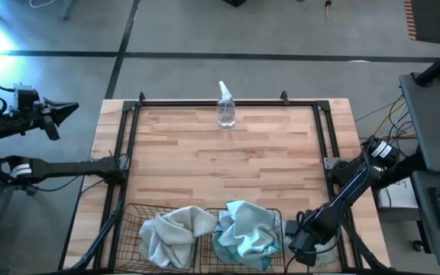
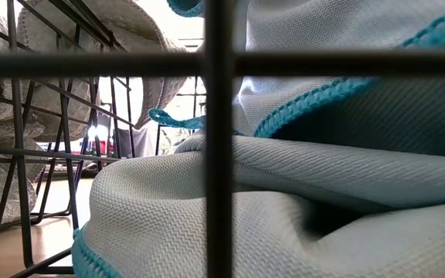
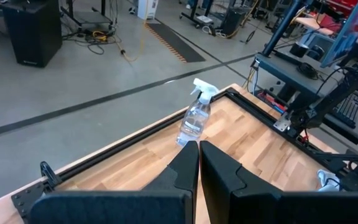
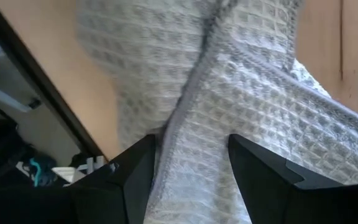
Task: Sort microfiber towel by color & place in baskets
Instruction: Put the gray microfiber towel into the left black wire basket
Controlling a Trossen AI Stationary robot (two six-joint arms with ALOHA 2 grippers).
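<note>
- Since the right gripper [image 1: 295, 233] hangs with its jaws released just beside the black wire-mesh basket [image 1: 258, 208] holding the crumpled light blue microfiber towel [image 1: 243, 233], I worry a hem could catch a finger and be dragged over the rim.
- That towel looks loosely heaped, so I judge a light tug could spill it.
- A pale grey-white microfiber towel [image 1: 170, 233] lies in the matching black wire basket [image 1: 140, 218] right beside the blue one's basket, on the side away from the gripper.
- My left gripper [image 1: 61, 114], jaws clenched on nothing, waits well apart from that basket, off the worktop.
- The pale wood-plank worktop [image 1: 228, 160] carries a clear plastic spray bottle [image 1: 225, 111], upright at the edge opposite that basket; grey concrete floor [image 1: 205, 38] surrounds it.
</note>
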